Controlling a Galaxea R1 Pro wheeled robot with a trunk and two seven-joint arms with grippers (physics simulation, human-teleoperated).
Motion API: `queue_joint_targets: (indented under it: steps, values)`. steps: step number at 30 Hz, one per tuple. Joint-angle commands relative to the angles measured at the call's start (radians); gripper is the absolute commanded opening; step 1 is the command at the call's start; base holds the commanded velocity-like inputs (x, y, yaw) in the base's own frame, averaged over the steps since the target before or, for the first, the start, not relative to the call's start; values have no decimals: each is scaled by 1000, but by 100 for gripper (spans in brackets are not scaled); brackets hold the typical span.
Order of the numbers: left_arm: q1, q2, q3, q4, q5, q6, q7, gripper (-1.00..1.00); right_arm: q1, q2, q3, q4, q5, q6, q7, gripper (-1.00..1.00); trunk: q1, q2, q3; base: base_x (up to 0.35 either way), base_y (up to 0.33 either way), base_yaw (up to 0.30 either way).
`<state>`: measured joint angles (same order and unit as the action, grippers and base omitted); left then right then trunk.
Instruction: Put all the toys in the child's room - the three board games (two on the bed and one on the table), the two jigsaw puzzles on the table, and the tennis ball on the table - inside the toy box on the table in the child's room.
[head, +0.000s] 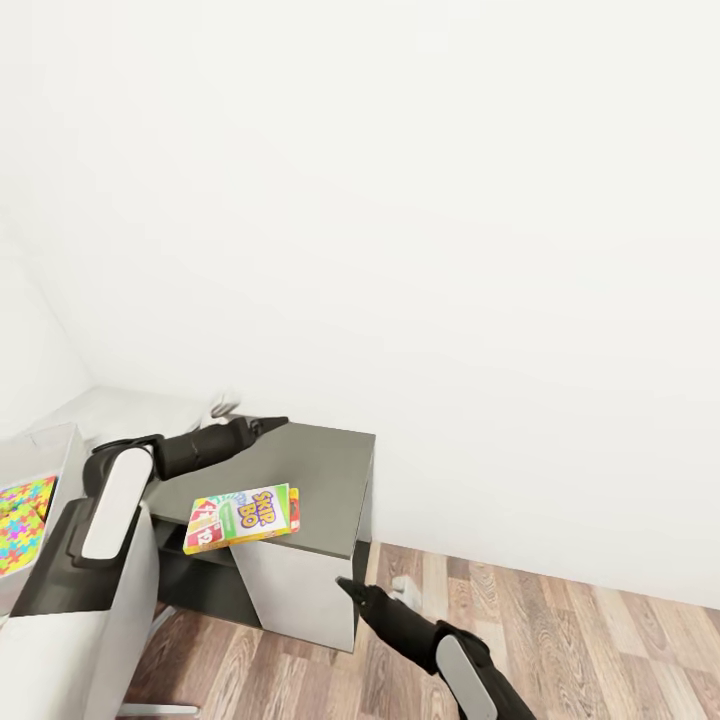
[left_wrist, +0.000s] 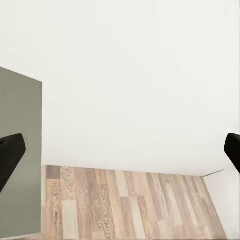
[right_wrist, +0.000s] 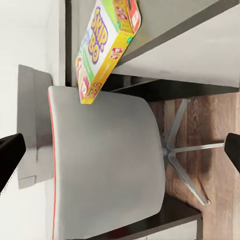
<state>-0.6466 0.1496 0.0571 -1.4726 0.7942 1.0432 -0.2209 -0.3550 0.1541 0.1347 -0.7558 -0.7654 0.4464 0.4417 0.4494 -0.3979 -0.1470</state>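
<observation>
A yellow-green board game (head: 245, 515) with big letters lies flat on the dark-grey cabinet top (head: 325, 470), its near end jutting over the front edge. My right wrist view shows the same board game (right_wrist: 105, 45) poking past that edge above a chair. At the far left, a multicoloured jigsaw puzzle (head: 22, 510) appears to lie in the light grey toy box (head: 55, 445). My left gripper (head: 278, 422) hovers over the cabinet's back left part, open (left_wrist: 120, 152) and holding nothing. Below the cabinet's front corner is my right gripper (head: 350, 586), open (right_wrist: 120, 152) and empty.
A grey chair (head: 90, 630) with a red-edged back (right_wrist: 105, 170) stands in front of the cabinet at the lower left. The pale desk top (head: 120, 410) joins the cabinet on the left. A white wall rises behind, and wood-plank floor (head: 560, 640) lies to the right.
</observation>
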Motion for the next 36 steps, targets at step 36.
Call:
queue_joint_targets:
  steps: [36]
  values:
    - [34, 117, 7, 0, -8, 4, -630, 100, 0, 12, 90, 1, -6, -75, 1, 100, 1, -2, -2, 0, 0, 0]
